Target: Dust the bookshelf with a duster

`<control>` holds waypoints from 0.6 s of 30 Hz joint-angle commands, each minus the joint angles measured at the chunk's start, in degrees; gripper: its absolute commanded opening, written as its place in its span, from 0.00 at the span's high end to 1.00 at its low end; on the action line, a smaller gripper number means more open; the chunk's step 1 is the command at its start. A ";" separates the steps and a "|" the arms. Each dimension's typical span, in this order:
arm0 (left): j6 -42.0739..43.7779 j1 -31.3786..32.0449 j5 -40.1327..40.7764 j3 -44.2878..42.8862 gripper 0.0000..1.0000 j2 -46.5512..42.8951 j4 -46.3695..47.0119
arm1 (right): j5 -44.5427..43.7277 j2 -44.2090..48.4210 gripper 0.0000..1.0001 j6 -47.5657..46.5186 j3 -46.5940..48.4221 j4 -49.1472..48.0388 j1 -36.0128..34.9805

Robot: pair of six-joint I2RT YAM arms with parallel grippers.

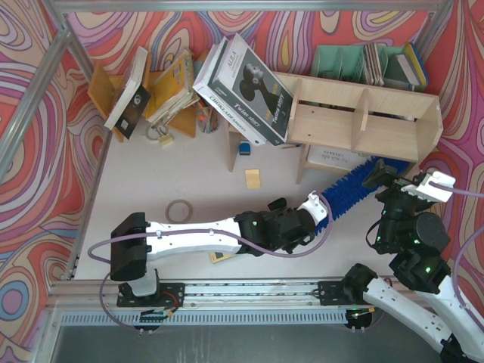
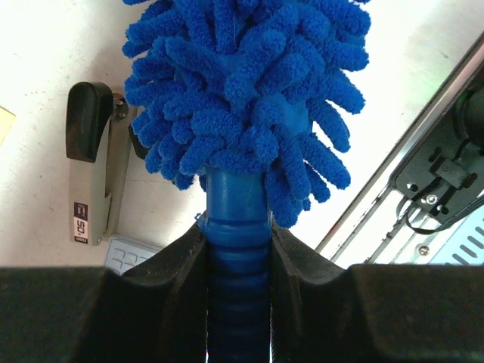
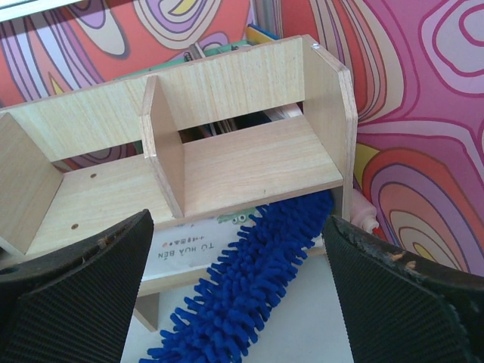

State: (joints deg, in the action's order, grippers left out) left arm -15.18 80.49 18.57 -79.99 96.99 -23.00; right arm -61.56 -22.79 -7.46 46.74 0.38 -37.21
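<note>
**Left hand clamped on duster handle, brush head under the bookshelf's right end**

The left hand (image 2: 238, 253) is closed tight on the ribbed blue handle of the duster (image 2: 242, 106). Its two black fingers (image 2: 170, 287) press the handle from either side, just below where the fluffy head begins. From that grip the bright-blue chenille head runs away from the hand, up and to the right in the overhead view. Its far end is tucked beneath the lower board of the bookshelf (image 1: 355, 113), under the right-hand compartment and close to the rounded side panel.

The right hand (image 3: 238, 295) hangs in front of that same end of the shelf with its fingers set wide apart and nothing between them. In its own camera the brush head shows in the gap, lower down.

Below the left hand a grey-and-black stapler (image 2: 91, 174) lies on the white table (image 1: 144, 181), just beside the brush head in the wrist view.

Further out, large books (image 1: 246, 91) lean against the shelf's left end. A yellow note pad (image 1: 252, 178) and a roll of tape (image 1: 179, 210) lie on the table in front. Green file holders (image 1: 340, 60) stand behind the shelf against the patterned wall.
</note>
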 commanded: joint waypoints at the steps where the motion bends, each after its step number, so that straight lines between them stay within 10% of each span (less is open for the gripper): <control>1: -0.16 0.12 0.29 0.65 1.00 2.51 0.67 | -1.36 0.08 0.16 1.16 -0.50 -1.31 -0.23; 18: -6.27 -1.82 14.85 9.23 1.00 -9.79 6.50 | -1.46 -1.46 0.16 1.68 -0.77 -1.85 -0.21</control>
State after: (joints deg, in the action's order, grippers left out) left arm -17.41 79.88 26.94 -73.54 91.29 -21.47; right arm -61.93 -23.83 -6.09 46.35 0.40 -37.21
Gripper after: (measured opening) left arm 0.344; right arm 0.839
